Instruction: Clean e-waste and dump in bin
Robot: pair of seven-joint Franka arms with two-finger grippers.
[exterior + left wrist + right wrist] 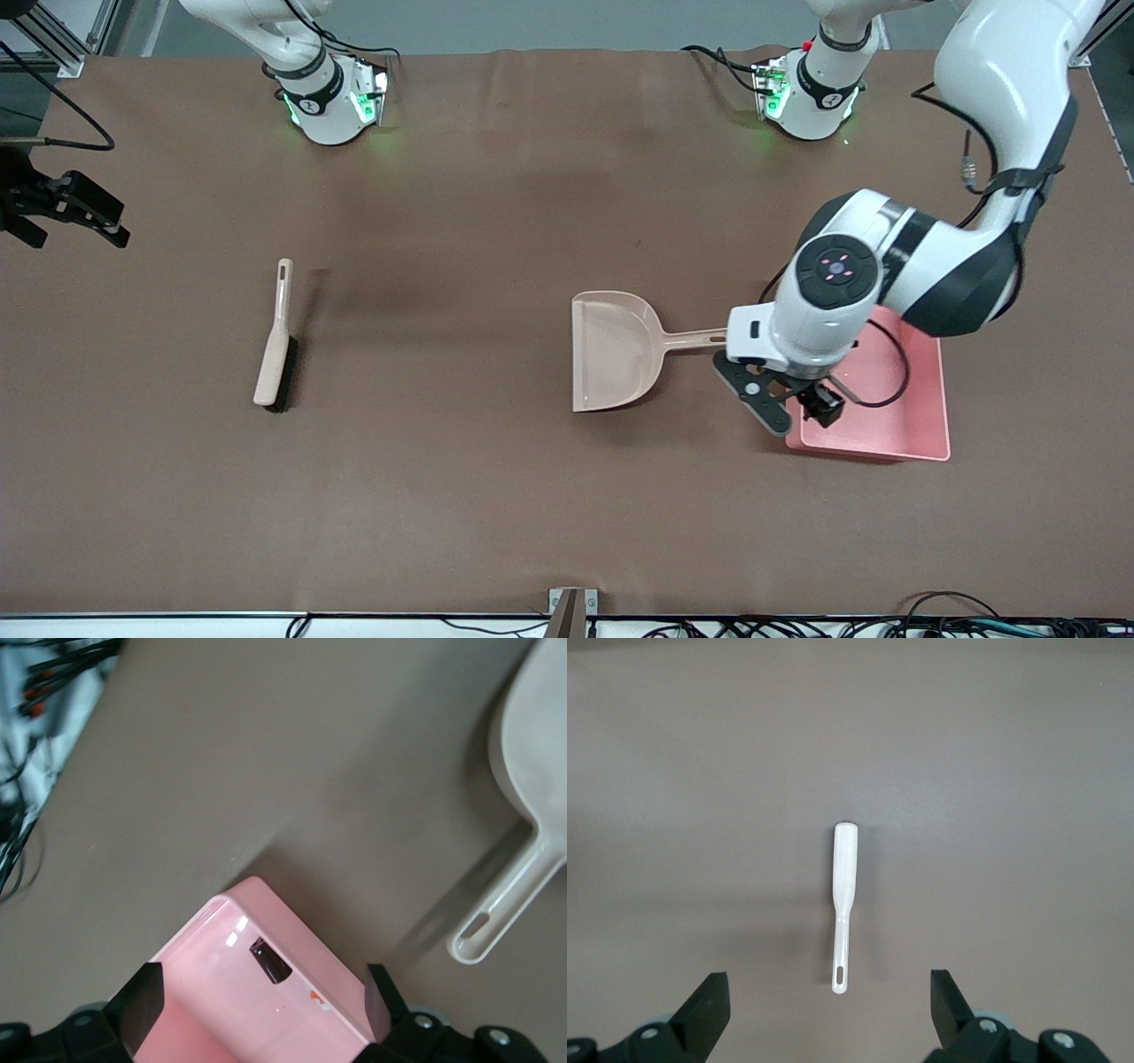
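The pink bin stands at the left arm's end of the table. In the left wrist view the bin holds both e-waste pieces: the dark block and the white piece with an orange top against its wall. In the front view the arm hides them. My left gripper hangs open and empty over the bin's corner nearest the dustpan, and it also shows in the left wrist view. My right gripper is open and empty, high over the brush, and shows at the front view's edge.
The beige dustpan lies empty beside the bin, its handle pointing toward the bin. The beige brush with dark bristles lies toward the right arm's end. Cables run along the table's near edge.
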